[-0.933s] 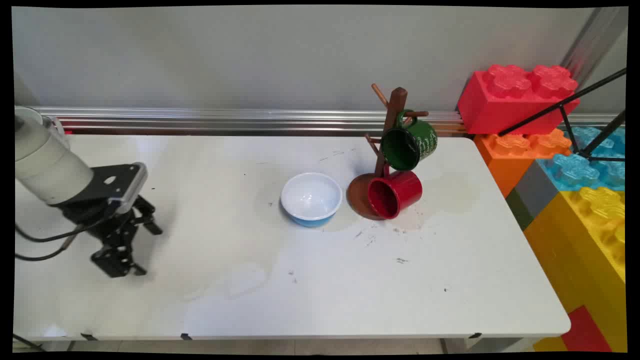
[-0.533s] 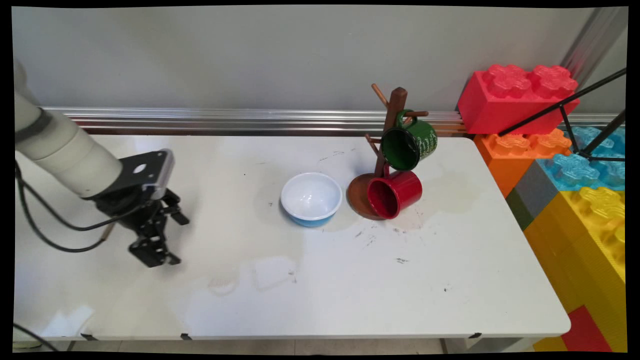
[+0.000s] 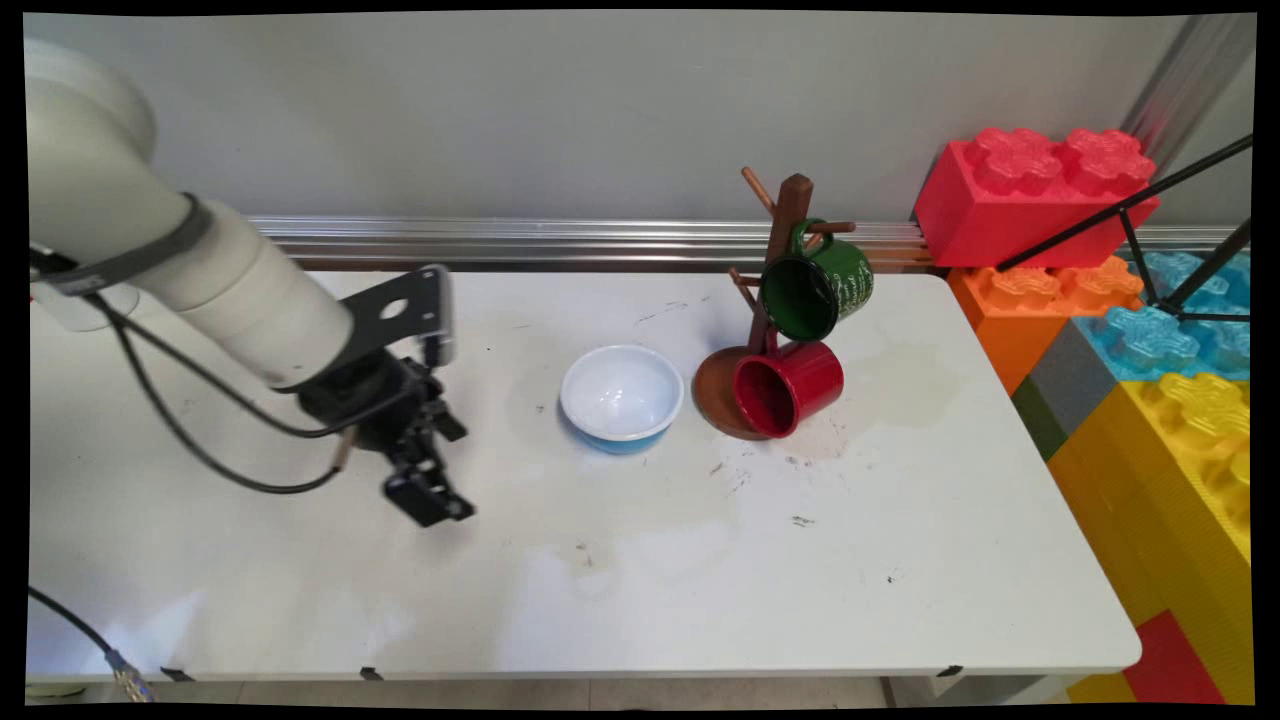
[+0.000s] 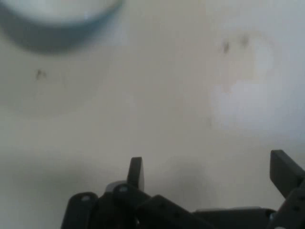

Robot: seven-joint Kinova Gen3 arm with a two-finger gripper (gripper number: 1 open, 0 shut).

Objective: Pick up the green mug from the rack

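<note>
I am seeing the hand (image 3: 432,497) hanging low over the left half of the desk (image 3: 650,590), tilted so that it is pointing down and toward the right; its two fingers (image 4: 136,171) are standing apart in the hand view, with bare desk showing between them, and it is gripping nothing. Black cables (image 3: 190,425) are drooping from the arm beside it.

The nearest thing is the bowl (image 3: 622,397), white inside and blue outside; it is sitting upright on the desk to the right of the hand, near it but not touching; in the hand view its rim is showing at the upper left corner (image 4: 57,19), blurred.

Just to the right of the bowl, the wooden mug stand (image 3: 787,245) is standing on its round brown base; a green mug (image 3: 817,284) is hanging by its handle from an upper peg, its mouth tilted toward the camera; a red mug (image 3: 788,387) is below it, lying on its side with its mouth toward the near left, resting on the base; I cannot tell whether it is also hooked on a lower peg.

Beyond the right edge of the desk, large toy bricks (image 3: 1035,195) are stacked, red over orange, with blue and yellow ones nearer the camera; black tripod legs (image 3: 1150,215) are crossing in front of them.
</note>
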